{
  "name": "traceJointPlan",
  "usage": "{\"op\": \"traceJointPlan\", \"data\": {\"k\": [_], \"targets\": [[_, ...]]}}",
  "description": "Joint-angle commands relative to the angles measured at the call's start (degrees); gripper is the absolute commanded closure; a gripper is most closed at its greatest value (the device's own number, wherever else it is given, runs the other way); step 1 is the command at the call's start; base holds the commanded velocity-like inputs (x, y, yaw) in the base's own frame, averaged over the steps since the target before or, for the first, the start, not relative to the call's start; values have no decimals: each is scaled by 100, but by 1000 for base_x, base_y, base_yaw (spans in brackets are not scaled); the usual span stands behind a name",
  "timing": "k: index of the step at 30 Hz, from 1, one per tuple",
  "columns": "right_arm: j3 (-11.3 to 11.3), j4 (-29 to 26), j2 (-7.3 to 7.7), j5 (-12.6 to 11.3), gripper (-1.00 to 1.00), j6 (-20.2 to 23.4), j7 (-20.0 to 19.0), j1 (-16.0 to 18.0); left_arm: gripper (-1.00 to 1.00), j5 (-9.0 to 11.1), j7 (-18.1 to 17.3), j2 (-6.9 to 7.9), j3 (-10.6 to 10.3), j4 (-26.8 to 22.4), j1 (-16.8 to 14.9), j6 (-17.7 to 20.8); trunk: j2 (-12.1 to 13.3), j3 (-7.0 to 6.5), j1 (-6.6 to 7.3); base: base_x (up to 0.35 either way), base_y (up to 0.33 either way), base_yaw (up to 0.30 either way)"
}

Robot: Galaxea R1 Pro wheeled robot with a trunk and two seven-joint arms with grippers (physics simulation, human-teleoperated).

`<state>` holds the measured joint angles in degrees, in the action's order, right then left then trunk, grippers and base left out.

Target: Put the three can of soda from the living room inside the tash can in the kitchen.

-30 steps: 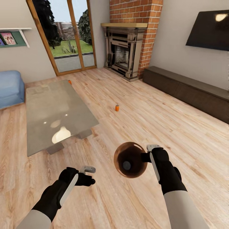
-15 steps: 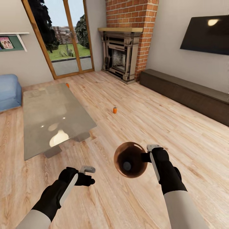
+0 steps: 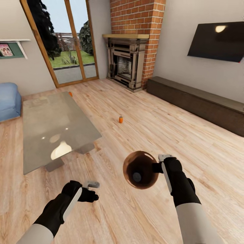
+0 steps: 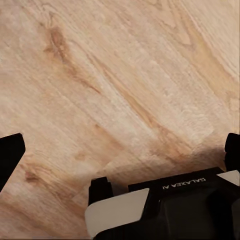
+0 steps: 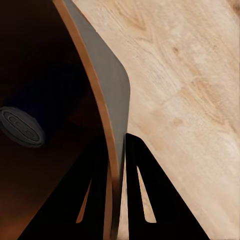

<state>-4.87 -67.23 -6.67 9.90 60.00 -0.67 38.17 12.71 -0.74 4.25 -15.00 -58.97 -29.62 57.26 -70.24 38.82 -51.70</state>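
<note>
Behind the coffee table (image 3: 51, 128), one soda can (image 3: 70, 94) shows only partly.

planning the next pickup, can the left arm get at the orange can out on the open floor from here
Probably not yet. The orange can stands far ahead on the wood floor, well beyond the open, empty left gripper. Nothing blocks the way, so the base likely must roll closer.

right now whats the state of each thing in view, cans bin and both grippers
trash can: held off the floor by its rim, a grey can end showing inside
right gripper: shut on the trash can rim
left gripper: open, holding nothing, over bare floor
soda can: upright on the floor, in the open
second soda can: on the floor beyond the glass coffee table, partly hidden
</note>
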Motion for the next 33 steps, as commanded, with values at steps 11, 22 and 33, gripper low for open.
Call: {"op": "traceJointPlan", "data": {"k": [11,22,33], "targets": [[-115,3,-4,-45,100,0,-21,-103,-100,4,282,-49,-49,739,-2,-234,0,-102,0,0,0,-6],[-1036,6,-1,-58,100,0,-29,-826,-100,16,324,-59,-19,1724,-10,-698,0,-204,0,0,0,0],[-1153,71,50,-19,100,-6,18,-1155,-100,50,325,-28,20,1937,-1,-1155,0,-306,0,0,0,0]]}}
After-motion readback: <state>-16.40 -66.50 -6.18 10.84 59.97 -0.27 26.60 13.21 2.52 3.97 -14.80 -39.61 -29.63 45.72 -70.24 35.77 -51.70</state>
